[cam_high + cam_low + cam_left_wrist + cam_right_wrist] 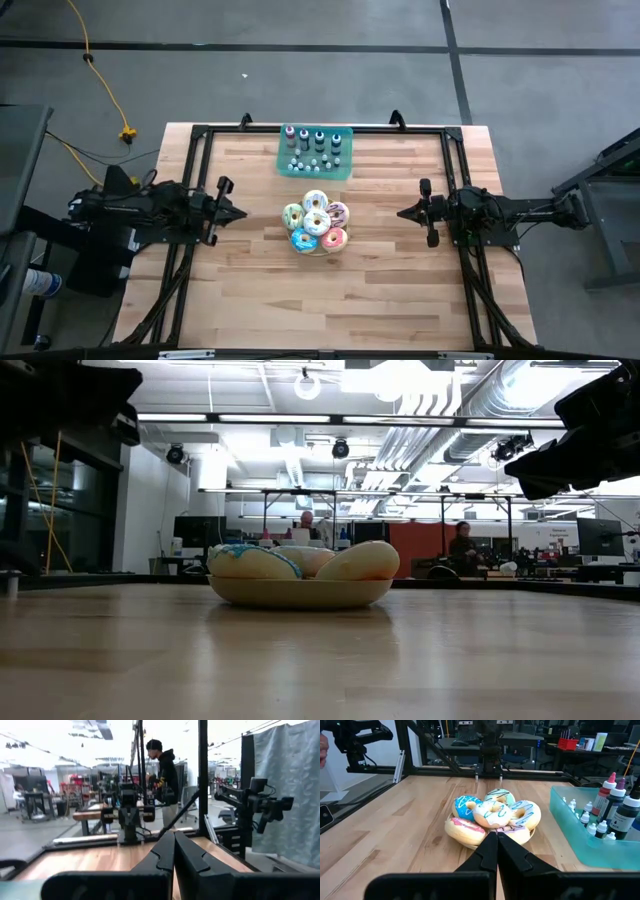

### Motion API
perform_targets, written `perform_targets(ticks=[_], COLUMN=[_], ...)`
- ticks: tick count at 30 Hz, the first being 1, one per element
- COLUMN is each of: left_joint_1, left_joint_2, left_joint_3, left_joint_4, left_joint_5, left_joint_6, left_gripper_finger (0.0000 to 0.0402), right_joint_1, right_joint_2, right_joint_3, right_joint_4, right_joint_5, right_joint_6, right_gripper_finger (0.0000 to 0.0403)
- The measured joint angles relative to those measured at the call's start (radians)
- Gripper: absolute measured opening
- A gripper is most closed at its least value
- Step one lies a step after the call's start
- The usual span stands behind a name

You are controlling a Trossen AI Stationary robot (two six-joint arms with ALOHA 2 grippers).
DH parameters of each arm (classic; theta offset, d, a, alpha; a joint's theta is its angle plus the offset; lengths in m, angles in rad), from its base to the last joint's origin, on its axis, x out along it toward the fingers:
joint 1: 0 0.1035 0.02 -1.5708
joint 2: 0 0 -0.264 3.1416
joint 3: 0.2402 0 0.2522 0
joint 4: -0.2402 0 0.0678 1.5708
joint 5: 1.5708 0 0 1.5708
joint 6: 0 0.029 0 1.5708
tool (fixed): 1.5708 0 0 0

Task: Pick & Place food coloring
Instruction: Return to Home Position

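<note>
- Now, the bottles (316, 150) all stand inside the teal tray (282, 150) at the far edge of the table (380, 290), just beyond the pile of donuts (316, 222). I see none left on the bare wood, so the placing looks done.
- The left gripper (238, 212) hangs over the table's left side, well apart from the donuts. Its fingers (165, 852) are pressed together with nothing between them.
- The right gripper (402, 212) mirrors it on the right and points at the donuts. Its fingers (487, 851) are likewise closed and empty.
- Both arms seem close to their rest pose, so only a small, slow pull-back should be needed.
- Draw each arm straight back to its own side, and keep it level and high.
- Avoid any sweep toward the tray, since a knock there could tip the small bottles.
</note>
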Motion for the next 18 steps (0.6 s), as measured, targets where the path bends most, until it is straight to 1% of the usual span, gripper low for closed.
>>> perform_targets(ticks=[2,4,5,8,10,13,15,18], left_joint_1=[0.000,0.000,0.000,0.000,0.000,0.000,0.000,0.000], left_joint_2=[-0.012,-0.031,-0.043,-0.079,-0.075,-0.075,-0.075,-0.075], left_joint_3=[-0.001,-0.001,-0.001,-0.002,-0.002,-0.002,-0.003,-0.003], left_joint_4=[-0.002,-0.029,-0.052,-0.122,-0.134,-0.150,-0.188,-0.227], left_joint_5=[-0.006,-0.039,-0.076,-0.267,-0.335,-0.339,-0.331,-0.301], left_joint_6=[0.016,0.022,0.023,-0.005,-0.008,0.004,0.005,-0.003], left_gripper_finger=[0.0000,0.0000,0.0000,0.0000,0.0000,0.0000,0.0000,0.0000], right_joint_1=[0.000,0.000,0.000,0.000,0.000,0.000,0.000,0.000], right_joint_2=[0.000,0.000,0.000,0.000,0.000,0.000,0.000,0.000], right_joint_3=[0.000,0.000,0.000,0.000,0.000,0.000,0.000,0.000], right_joint_4=[0.000,0.000,0.000,0.000,0.000,0.000,0.000,0.000], right_joint_5=[0.000,0.000,0.000,0.000,0.000,0.000,0.000,0.000], right_joint_6=[0.000,0.000,0.000,0.000,0.000,0.000,0.000,0.000], right_gripper_finger=[0.0000,0.0000,0.0000,0.0000,0.0000,0.0000,0.0000,0.0000])
